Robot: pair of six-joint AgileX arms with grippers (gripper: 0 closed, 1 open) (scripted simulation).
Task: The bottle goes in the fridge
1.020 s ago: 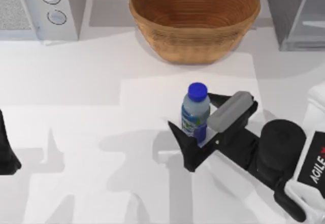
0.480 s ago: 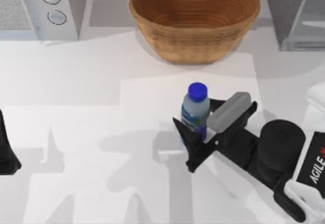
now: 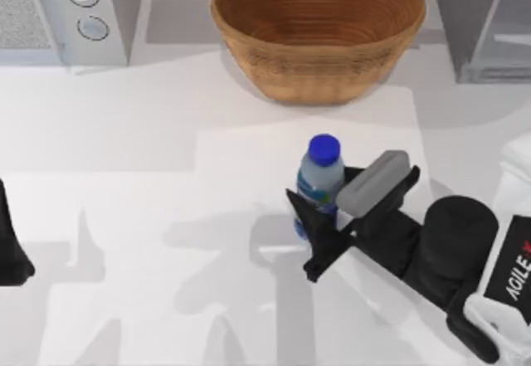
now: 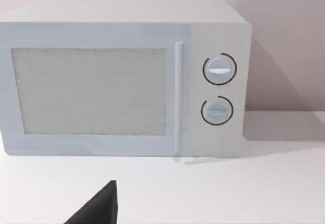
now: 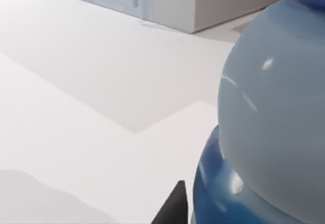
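Fingers of the right gripper pinch the upright bottle at mid-table, below the basket; the fridge waits at far right. A loose squeeze could tip it during lifting. Left arm parked at table's left edge.

Simulated kitchen counter: white microwave, wicker basket, grey fridge.

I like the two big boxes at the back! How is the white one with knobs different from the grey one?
The white microwave sits at the table's back left; the fridge sits at the back right. The microwave has two round knobs and a speckled window; the fridge is grey with a pale glassy door panel. Both are box-shaped and stand behind the bottle.
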